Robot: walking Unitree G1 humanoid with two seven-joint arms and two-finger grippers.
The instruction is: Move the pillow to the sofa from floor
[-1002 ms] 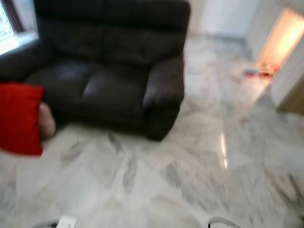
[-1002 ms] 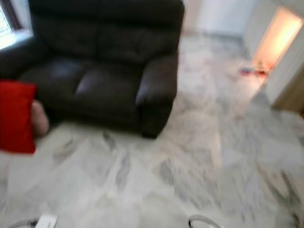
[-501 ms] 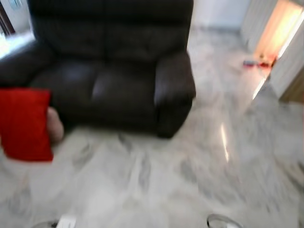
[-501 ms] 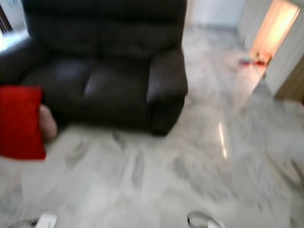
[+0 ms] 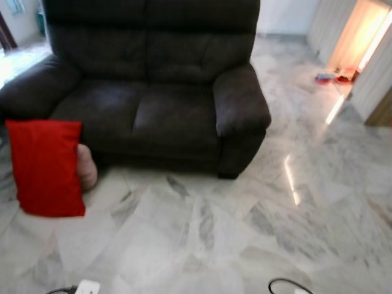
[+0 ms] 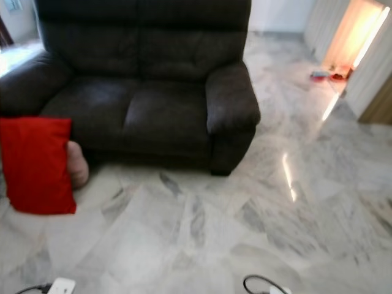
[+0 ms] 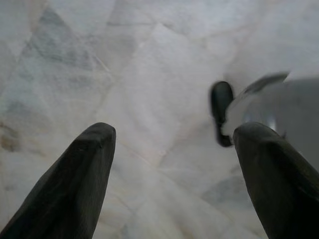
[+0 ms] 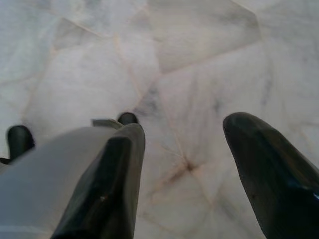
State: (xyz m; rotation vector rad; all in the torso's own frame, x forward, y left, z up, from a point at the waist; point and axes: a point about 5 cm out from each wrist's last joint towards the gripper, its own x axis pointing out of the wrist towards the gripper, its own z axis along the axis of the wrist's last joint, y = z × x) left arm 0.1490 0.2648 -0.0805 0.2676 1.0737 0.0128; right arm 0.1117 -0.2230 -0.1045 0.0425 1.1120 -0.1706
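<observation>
Left eye view: pillow on marble floor.

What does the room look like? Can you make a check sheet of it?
Surface: marble floor, glossy, with a light glare.
Job's things: red pillow stands on the floor, leaning at the sofa's front left; seats bare.
Clutter: pinkish round thing behind the pillow; small items by the lit doorway.
Grippers: left gripper and right gripper hang over the floor, jaws open, holding nothing.
Cables: a black loop at the bottom edge.
Surroundings: bright doorway on the right.
</observation>
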